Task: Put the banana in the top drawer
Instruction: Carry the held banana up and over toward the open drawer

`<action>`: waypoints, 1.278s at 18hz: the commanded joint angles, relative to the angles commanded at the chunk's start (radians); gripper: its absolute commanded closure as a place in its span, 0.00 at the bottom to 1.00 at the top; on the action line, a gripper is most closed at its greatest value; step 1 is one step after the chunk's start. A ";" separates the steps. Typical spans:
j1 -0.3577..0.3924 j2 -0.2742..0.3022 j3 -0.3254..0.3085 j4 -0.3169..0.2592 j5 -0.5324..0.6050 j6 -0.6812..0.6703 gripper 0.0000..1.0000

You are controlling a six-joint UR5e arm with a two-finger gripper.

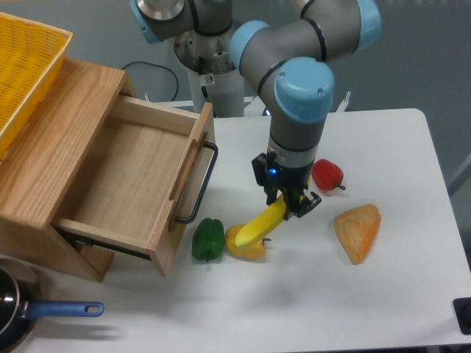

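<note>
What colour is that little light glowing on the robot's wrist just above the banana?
Blue. The light shows in the fixed camera view, above the gripper.

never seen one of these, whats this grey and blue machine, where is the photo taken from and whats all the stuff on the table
It is a robot arm built from grey tubes with blue-capped joints. A fixed camera looks down on the table from in front and above. At the arm's tip is a two-finger gripper, shut on a yellow banana, which hangs tilted above the white table. Below it lie a yellow pepper and a green pepper. To the right are a red pepper and an orange wedge. On the left a wooden top drawer stands pulled open, with a yellow basket on the cabinet. A pan with a blue handle sits at the bottom left.
</note>
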 joint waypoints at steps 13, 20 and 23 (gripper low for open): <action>-0.031 0.089 0.003 -0.046 -0.106 -0.115 0.70; -0.029 0.140 -0.005 -0.083 -0.210 -0.143 0.70; -0.032 0.158 -0.006 -0.090 -0.253 -0.195 0.70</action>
